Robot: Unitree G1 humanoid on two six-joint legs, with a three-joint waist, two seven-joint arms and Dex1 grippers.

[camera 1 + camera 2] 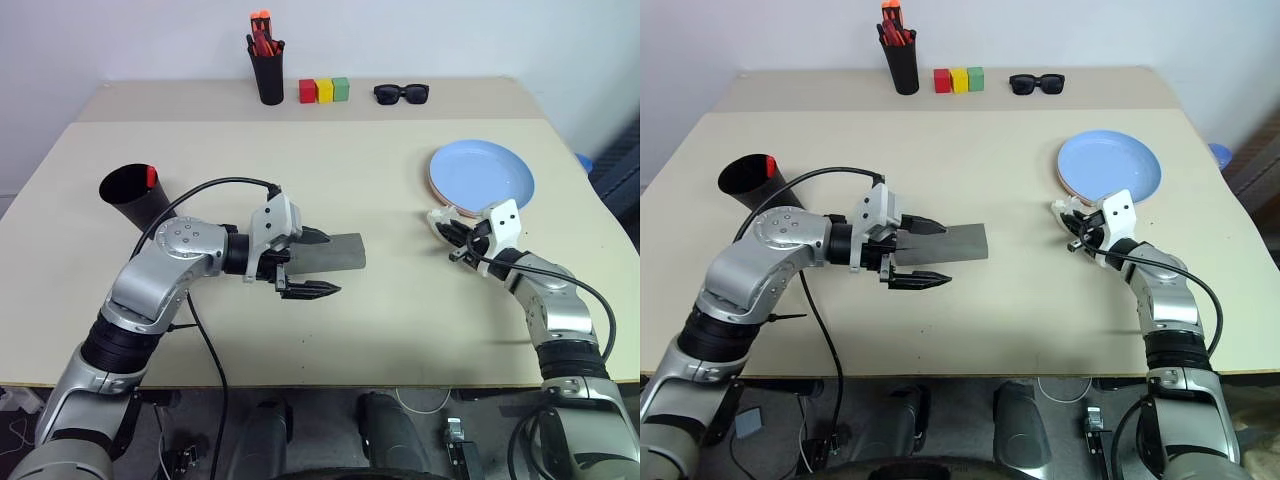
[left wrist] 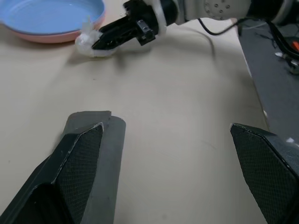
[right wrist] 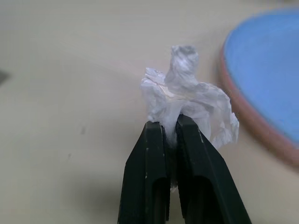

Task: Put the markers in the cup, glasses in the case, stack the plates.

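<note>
The right gripper [image 3: 169, 133] is pinched tight on a crumpled white tissue [image 3: 189, 100], its two black fingers [image 3: 149, 163] pressed together with the wad bulging out past their tips. Just beyond that hand and slightly to its outer side sit the plates: the light blue plate [image 1: 482, 172] stacked on the salmon pink plate [image 2: 46, 36], whose rim peeks out underneath. The tissue is near the edge of the stack; I cannot tell whether it touches it.

The left gripper [image 1: 310, 265] is spread wide, pointing across the table [image 1: 380, 320] toward the right hand. One finger [image 2: 77, 158] lies over the grey case [image 1: 335, 252], which is closed and flat on the table; the other finger [image 2: 268, 161] hangs over bare tabletop on the near side. The finger does not touch the case.

Behind the left forearm, near the table's left edge, the black cup [image 1: 133, 195] stands upright, with a red-orange marker [image 1: 151, 176] end showing at its rim.

Along the far edge, well away from both hands, stand a black holder of orange-capped markers [image 1: 266, 60], three small blocks [image 1: 324, 90] in red, yellow and green, and black sunglasses [image 1: 401, 93].
</note>
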